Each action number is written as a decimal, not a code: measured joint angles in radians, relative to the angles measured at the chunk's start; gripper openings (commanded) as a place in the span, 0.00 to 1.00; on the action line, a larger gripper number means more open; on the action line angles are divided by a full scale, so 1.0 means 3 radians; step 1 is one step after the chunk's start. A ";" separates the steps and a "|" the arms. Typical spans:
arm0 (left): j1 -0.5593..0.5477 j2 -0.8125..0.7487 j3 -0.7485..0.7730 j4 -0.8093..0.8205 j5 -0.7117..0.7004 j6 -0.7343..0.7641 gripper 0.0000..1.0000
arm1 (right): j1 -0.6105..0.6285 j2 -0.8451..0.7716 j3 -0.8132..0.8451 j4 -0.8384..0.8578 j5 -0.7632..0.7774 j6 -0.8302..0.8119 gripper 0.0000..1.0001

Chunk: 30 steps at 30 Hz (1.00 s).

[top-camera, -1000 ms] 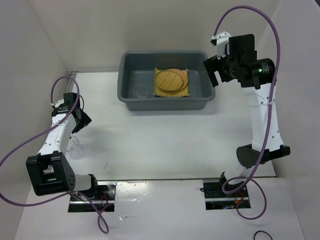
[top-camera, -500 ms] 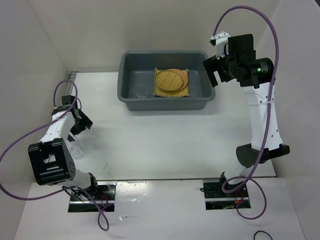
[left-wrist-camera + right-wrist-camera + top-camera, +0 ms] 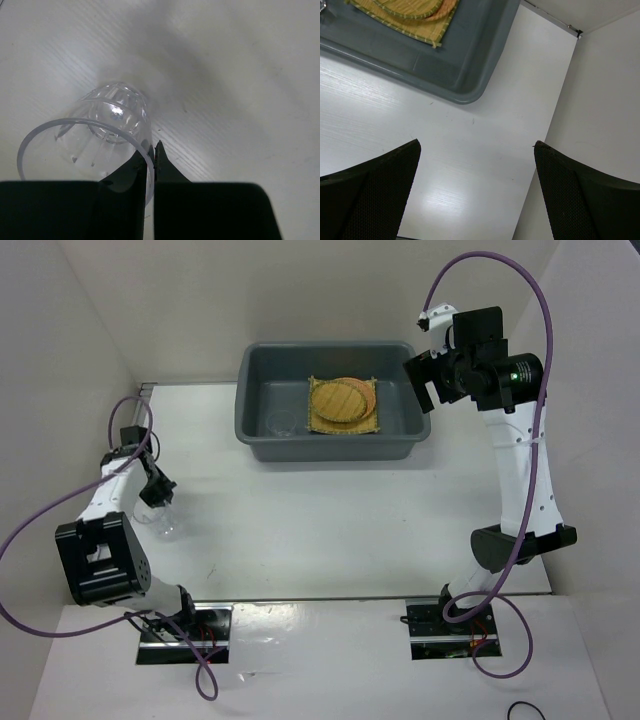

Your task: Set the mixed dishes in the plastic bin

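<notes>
Far out to the left of the plastic bin (image 3: pixel 260 435) and nearer the arm bases, the left gripper (image 3: pixel 156 490) is down low over the white table (image 3: pixel 320 510). The wrist view shows its black fingers (image 3: pixel 167 170) pressed together on the rim of 1 clear glass cup (image 3: pixel 107 127), the thin wall nipped between the tips. From above, that cup (image 3: pixel 166 526) sits just on the near side of the gripper, well apart from the bin. Whether its base rests on the table or hangs clear, I cannot tell.

Into the bin now: at its left end lies 1 small clear cup (image 3: pixel 281 423). To the right of it, the square yellow mat (image 3: pixel 372 425) lies flat on the floor of the bin. On the mat lies the yellow-tan disc (image 3: pixel 335 400), overlapping the orange-brown disc (image 3: pixel 370 395), which peeks out on its right.

Over at the bin's right end, the right gripper (image 3: pixel 423 388) hovers above the rim, jaws spread wide, nothing between them. Its wrist camera (image 3: pixel 476 145) looks down on the bin's rounded corner (image 3: pixel 465 85).
</notes>
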 measured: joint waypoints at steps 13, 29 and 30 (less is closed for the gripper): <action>-0.0167 -0.0483 0.1714 0.0848 0.1043 -0.0710 0.00 | 0.0001 0.0043 0.0212 -0.0001 -0.0080 0.0000 0.98; -0.1626 0.3295 0.6148 -0.0615 0.0661 0.0209 0.00 | 0.0001 -0.0212 0.0220 -0.0003 -0.0043 -0.0014 0.98; -0.1671 0.3386 0.6146 -0.0690 0.0615 0.0217 0.00 | 0.0001 -0.0212 0.0225 -0.0001 -0.0045 -0.0015 0.98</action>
